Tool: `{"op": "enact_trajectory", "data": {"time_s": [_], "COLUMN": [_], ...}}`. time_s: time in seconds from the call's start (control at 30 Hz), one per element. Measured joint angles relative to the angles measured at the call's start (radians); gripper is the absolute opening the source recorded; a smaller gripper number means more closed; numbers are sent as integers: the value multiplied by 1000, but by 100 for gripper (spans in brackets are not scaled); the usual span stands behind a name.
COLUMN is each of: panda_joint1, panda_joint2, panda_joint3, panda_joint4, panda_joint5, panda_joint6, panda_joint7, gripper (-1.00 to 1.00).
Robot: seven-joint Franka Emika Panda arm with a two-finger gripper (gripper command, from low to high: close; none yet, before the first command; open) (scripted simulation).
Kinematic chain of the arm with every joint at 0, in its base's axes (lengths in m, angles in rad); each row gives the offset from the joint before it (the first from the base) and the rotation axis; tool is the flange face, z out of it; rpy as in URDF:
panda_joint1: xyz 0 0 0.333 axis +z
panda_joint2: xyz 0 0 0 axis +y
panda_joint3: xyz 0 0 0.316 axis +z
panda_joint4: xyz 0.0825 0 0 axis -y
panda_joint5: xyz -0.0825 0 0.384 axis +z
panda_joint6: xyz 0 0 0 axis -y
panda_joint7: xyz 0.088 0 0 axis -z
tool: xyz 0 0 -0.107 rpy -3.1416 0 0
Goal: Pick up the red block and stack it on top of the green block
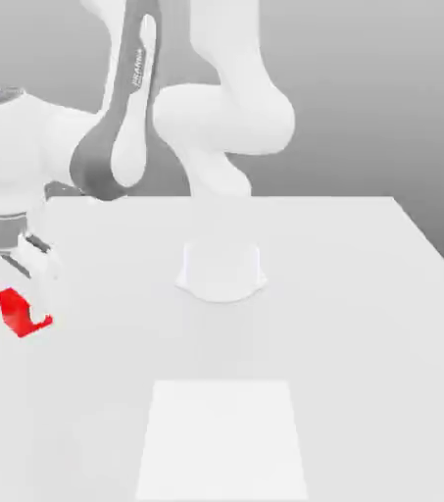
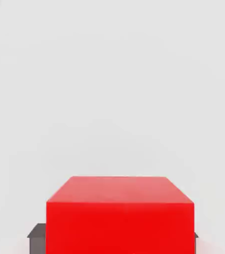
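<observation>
Red block clamped between closed gripper fingers at exterior view's far left, above white table; held clear, likely for carry toward green block stacking spot.

We see the table bare and open across the middle and toward the exterior view's right. The arm's base stands mid-table as the one obstacle. At the left edge, the red block apparently sits clamped in the gripper.
</observation>
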Motion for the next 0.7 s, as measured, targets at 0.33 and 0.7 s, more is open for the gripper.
{"op": "enact_trajectory", "data": {"time_s": [0.33, 0.7], "panda_joint1": [-238, -129], "panda_joint2": [-58, 140], "panda_joint3": [-185, -207], "panda_joint4": [-92, -83], "panda_joint5": [25, 367], "panda_joint6": [21, 176], "panda_joint7": [178, -60], "gripper": [-100, -100]}}
